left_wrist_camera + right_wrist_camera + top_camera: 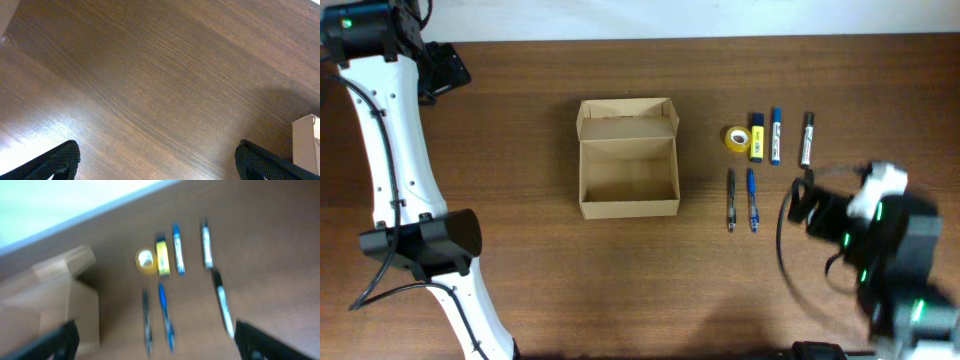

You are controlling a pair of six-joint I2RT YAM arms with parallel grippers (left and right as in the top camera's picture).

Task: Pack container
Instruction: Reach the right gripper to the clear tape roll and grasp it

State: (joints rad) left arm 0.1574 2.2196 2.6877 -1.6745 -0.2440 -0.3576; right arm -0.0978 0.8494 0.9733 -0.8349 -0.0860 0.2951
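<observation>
The container is a tan cardboard box standing open at the table's middle, its lid flap folded back, and it looks empty inside. My left gripper is far off at the back left. In its wrist view the fingers stand wide apart over bare wood, with a corner of the container at the right edge. My right gripper hovers right of the pens, blurred. Its own view shows it open above a black pen and a blue pen, with the container at left.
Right of the box lie a yellow tape roll, a yellow-and-black marker, a blue marker, a black marker, a black pen and a blue pen. One more marker lies near my right finger.
</observation>
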